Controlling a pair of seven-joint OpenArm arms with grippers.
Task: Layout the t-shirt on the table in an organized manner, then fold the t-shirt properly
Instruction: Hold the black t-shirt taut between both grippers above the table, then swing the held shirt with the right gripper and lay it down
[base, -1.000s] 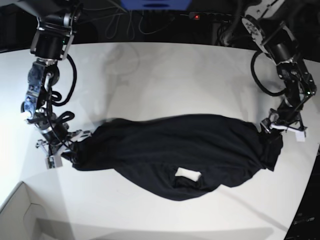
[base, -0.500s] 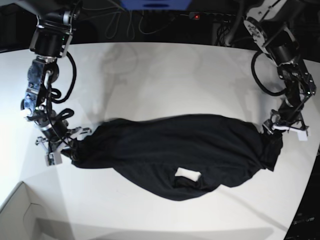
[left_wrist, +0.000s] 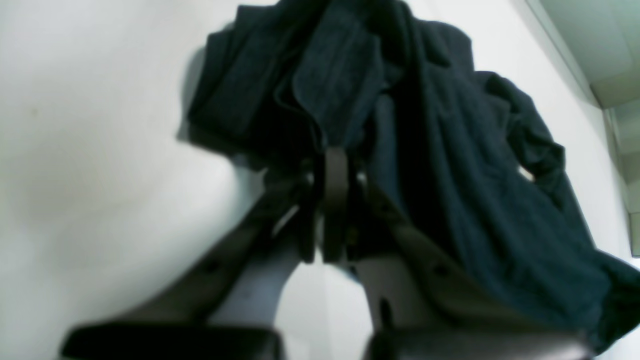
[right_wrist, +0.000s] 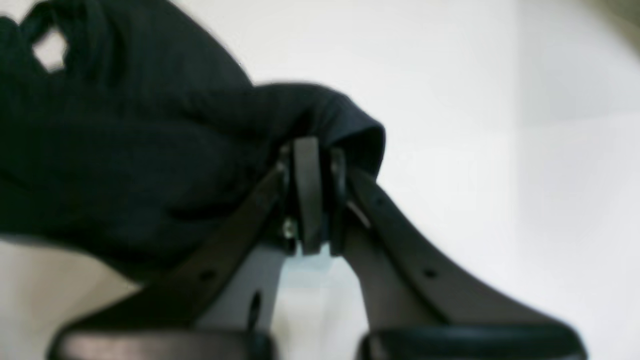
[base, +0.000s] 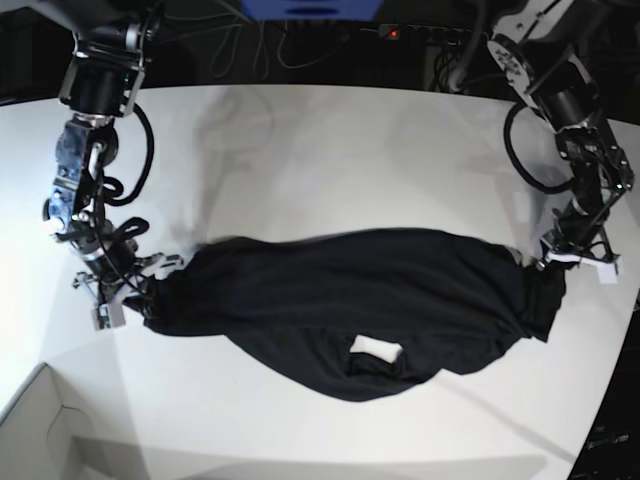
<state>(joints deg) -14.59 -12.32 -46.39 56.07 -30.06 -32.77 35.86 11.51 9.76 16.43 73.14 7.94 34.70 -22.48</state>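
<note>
The black t-shirt (base: 350, 290) lies bunched and stretched sideways across the white table (base: 330, 150), the table showing through an opening toward the front. My left gripper (base: 558, 264) is shut on the shirt's right end. In the left wrist view the gripper (left_wrist: 330, 170) pinches a fold, and the t-shirt (left_wrist: 450, 150) trails away over the table (left_wrist: 75, 150). My right gripper (base: 135, 298) is shut on the shirt's left end. The right wrist view shows that gripper (right_wrist: 312, 150) clamped on a fabric edge of the t-shirt (right_wrist: 125, 150), just above the table (right_wrist: 500, 150).
A pale cardboard box (base: 40, 430) sits at the front left corner. Cables and a power strip (base: 420, 35) run along the dark back edge. The table's curved edge (base: 610, 400) drops off at the right, close to my left gripper.
The right gripper stays shut on one end of the shirt, and the left one has just closed on the other. The right gripper has shifted slightly back and the left one slightly outward, leaving the shirt almost unchanged.
</note>
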